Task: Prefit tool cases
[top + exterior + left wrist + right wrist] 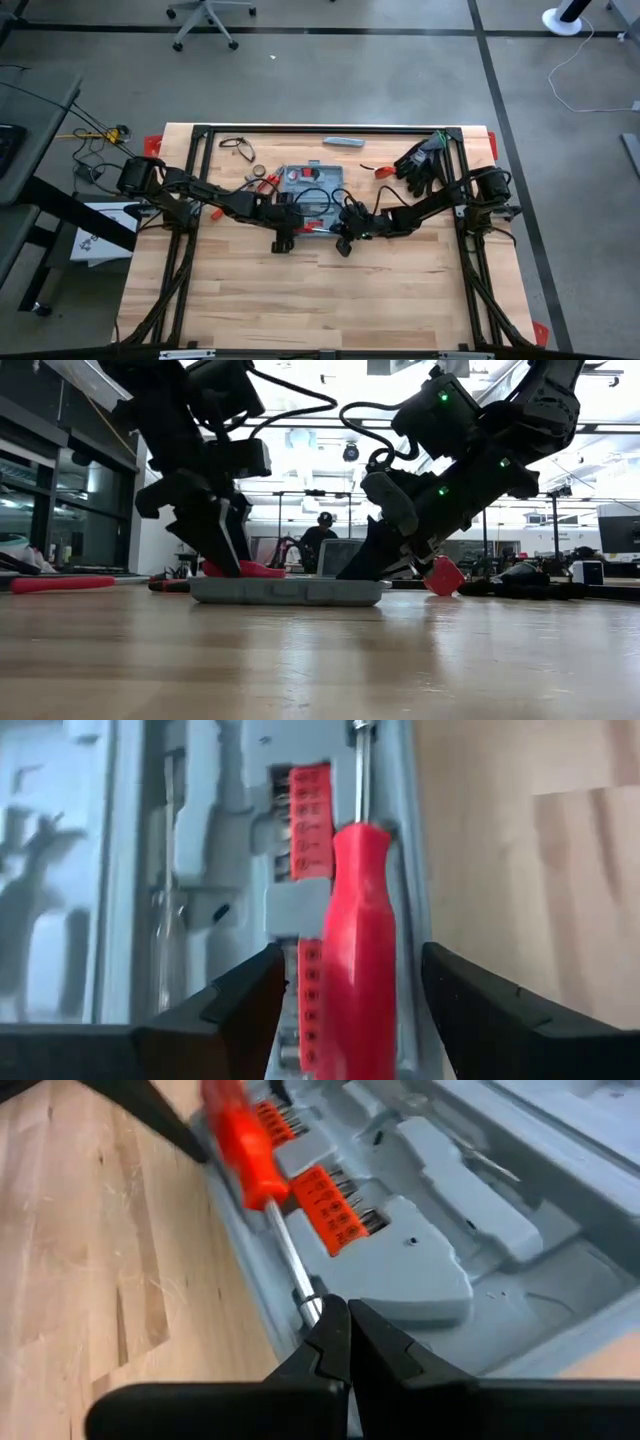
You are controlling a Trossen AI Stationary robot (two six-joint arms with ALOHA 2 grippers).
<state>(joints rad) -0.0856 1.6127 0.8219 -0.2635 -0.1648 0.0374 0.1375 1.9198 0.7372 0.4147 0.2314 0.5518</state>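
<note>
The left gripper [283,240] stands with its jaws spread wide and holding nothing; between its two dark fingers [235,1010] lies the red plastic handle of a screwdriver [357,920], clear of both. The screwdriver rests along the front edge of the open blue-grey moulded plastic tool case [310,196], its metal shaft running away from the left jaws toward the right gripper [343,243]. That gripper's jaws are clenched tight, their tips at the shaft's far end [305,1302]; whether they touch it cannot be told.

The case lies flat near the middle of the pale wooden table [300,300], its long axis running left to right between the arms, its front edge toward the jaws. Bare wood opens wide in front of both grippers.

Both wrist views show the red bit holders [308,820] just beside the handle. The low view alone shows the case's shallow tray [285,591] sitting flat on the tabletop. The high and low views take in black gloves [422,162] well beyond the right jaws.
</note>
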